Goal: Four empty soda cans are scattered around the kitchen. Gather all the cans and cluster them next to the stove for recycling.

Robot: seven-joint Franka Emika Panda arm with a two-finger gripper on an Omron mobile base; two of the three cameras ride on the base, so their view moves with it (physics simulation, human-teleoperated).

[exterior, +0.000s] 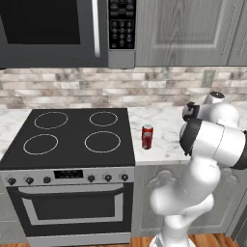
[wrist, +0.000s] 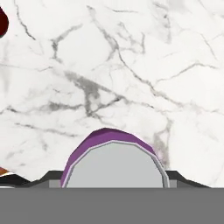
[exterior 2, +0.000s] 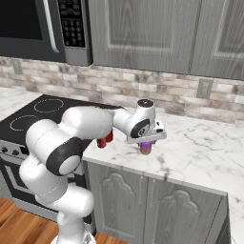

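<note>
Holding a can [exterior 2: 146,147] upright just above the worktop [exterior 2: 200,147], the gripper [exterior 2: 146,143] has its jaws closed partway on the can's upper body, near the worktop's front edge and some way right of the stove [exterior: 72,140]. This can looks purple rather than red in the right base view and the hand view (lighting or colour, I cannot tell which). Two other soda cans stand on the worktop just beside the stove's right edge, red with silver tops.

An empty can should be very light, thin-walled and smooth, so it dents under a hard squeeze and may slip or tip; a grip across the body near the top suits it.

Both fingers show at the can's sides in the hand view. The arm covers part of the red cans in the right base view, and whether the held can touches the marble is unclear.
</note>
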